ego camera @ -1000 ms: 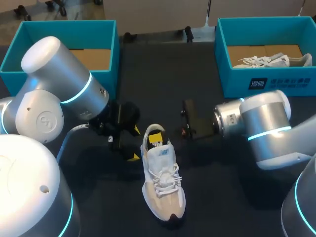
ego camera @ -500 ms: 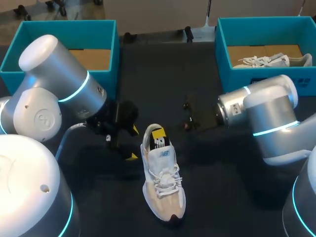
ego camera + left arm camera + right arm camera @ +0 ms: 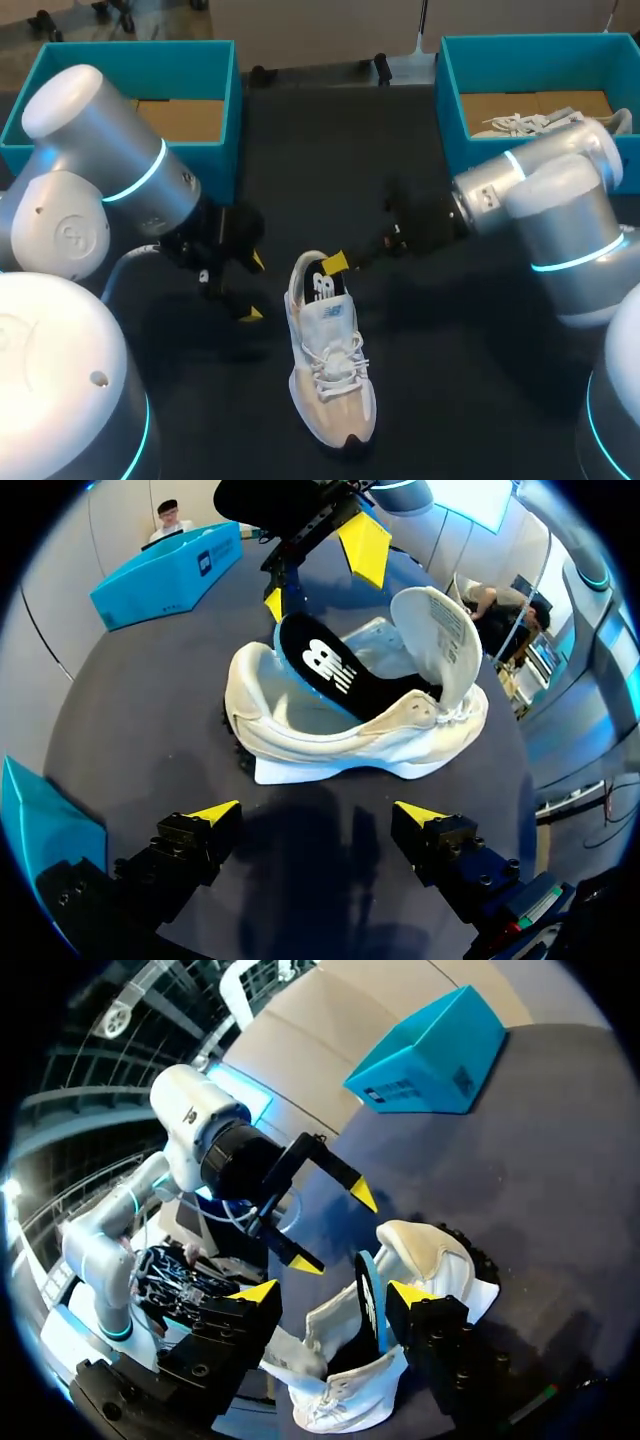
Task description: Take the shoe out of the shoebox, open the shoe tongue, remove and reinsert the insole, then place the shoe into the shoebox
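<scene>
Both pairs spread open, shoe (image 3: 340, 745) just ahead of left fingers (image 3: 215, 815), its raised insole (image 3: 325, 670) between right fingers (image 3: 410, 1295), ungripped

This is a robotics lab. The left arm (image 3: 95, 175) and right arm (image 3: 555, 215) flank a dark table (image 3: 320, 140). It holds a teal left shoebox (image 3: 130, 55) and right shoebox (image 3: 530, 50).

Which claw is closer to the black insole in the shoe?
Right. The right claw is open around the insole at the heel of the shoe. The left claw is open too, off to the shoe's side and not touching it.
</scene>
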{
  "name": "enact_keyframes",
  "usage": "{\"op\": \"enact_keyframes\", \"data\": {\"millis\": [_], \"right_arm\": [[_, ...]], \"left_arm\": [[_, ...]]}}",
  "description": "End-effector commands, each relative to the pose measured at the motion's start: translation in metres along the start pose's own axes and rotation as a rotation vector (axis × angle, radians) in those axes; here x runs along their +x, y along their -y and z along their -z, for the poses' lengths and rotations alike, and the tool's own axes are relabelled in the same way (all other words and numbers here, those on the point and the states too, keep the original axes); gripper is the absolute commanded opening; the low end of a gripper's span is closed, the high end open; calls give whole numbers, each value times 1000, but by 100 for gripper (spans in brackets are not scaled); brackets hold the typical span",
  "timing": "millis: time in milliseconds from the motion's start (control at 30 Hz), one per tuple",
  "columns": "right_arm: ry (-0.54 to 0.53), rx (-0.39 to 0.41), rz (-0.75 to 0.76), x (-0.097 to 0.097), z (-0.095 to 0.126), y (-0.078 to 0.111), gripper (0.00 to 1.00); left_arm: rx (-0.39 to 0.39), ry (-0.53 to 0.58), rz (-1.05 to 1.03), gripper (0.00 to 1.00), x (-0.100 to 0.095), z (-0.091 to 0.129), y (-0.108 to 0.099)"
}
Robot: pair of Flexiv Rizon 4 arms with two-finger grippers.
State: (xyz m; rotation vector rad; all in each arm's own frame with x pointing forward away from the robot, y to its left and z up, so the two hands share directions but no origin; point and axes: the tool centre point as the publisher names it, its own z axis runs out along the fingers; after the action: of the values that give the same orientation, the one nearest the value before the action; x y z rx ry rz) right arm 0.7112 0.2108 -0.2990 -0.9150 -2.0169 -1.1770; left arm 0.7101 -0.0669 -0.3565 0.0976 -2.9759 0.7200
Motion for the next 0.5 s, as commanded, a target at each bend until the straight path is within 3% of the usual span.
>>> {"op": "enact_keyframes", "data": {"millis": [33, 400, 500], "right_arm": [[36, 108, -27, 10, 16, -9, 69], [126, 213, -141, 10, 36, -32, 77], [165, 252, -191, 9, 37, -40, 85]], "left_arm": [[3, -6, 0, 100, 1, 14, -11], [-9, -1, 16, 100, -18, 56, -41], [-9, 2, 20, 100, -23, 69, -47]]}}
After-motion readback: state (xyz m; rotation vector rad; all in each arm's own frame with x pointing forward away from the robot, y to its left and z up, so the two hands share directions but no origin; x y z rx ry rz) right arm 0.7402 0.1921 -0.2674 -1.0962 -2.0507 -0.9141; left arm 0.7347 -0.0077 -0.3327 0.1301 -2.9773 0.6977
